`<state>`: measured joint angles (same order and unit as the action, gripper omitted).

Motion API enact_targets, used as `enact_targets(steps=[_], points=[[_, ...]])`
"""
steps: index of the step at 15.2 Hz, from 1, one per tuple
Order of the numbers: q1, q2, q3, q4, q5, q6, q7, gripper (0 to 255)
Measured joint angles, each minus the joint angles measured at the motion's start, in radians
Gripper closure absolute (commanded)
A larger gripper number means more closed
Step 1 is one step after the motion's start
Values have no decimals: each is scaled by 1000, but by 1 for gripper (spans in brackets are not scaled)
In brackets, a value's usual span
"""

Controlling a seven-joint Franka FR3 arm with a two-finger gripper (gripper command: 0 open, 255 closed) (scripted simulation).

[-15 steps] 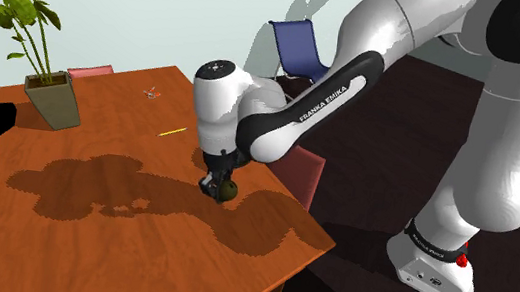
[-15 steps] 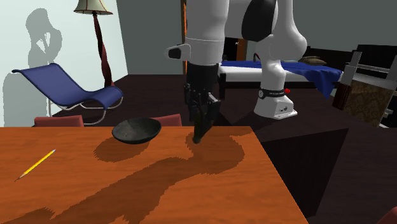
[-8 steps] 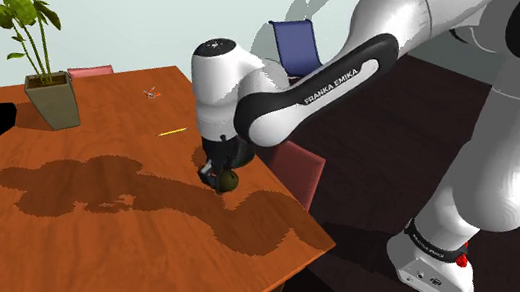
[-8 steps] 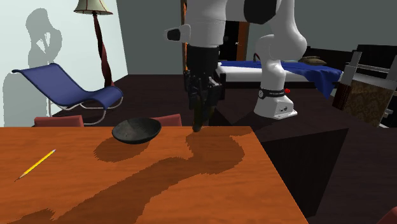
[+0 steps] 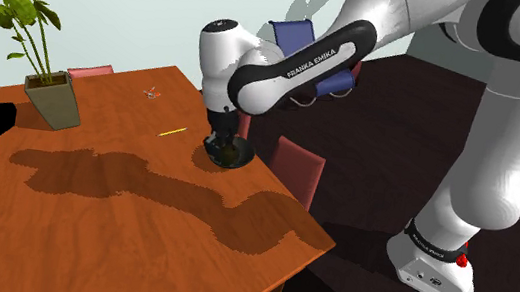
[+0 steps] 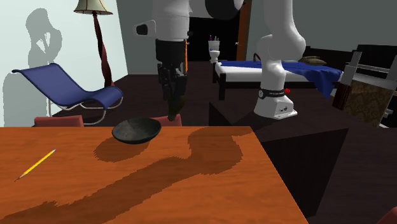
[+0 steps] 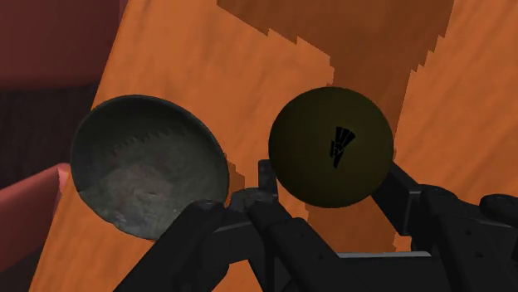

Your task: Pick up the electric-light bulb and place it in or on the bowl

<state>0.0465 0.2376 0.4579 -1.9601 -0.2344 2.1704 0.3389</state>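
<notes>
Orange-brown wooden table point(image 5: 88, 221). Potted plant point(image 5: 52, 101) in the shoulder view's upper left. Yellow pencil point(image 5: 172, 132) lies flat mid-table. Red chair point(image 5: 298, 166) at the table's edge. In the second exterior view, blue lounge chair point(image 6: 73, 92) at left, floor lamp point(image 6: 100, 44) behind it, blue-covered bed point(image 6: 312, 71) at right.

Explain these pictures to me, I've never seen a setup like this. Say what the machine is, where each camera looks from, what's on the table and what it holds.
The machine is a white robot arm on a stand, ending in a black two-finger gripper. One picture is taken from beside the stand, looking down over the wooden table. Another looks across the table towards the arm. The third comes from a camera on the hand itself. On the table are a dark bowl, a yellow pencil and a potted plant. The fingers clasp a dark olive round bulb, raised above the table with the bowl close beside it.
</notes>
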Motion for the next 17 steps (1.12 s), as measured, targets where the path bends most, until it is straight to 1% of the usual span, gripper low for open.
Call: enact_targets(steps=[6,11,14,17], points=[[-63,71,-47,112,-13,-33,-118,255],[-109,148,-83,237,-24,-73,-212,255],[-128,210,-102,340,-32,-111,-264,255],[-132,243,-111,365,-41,-102,-275,255]])
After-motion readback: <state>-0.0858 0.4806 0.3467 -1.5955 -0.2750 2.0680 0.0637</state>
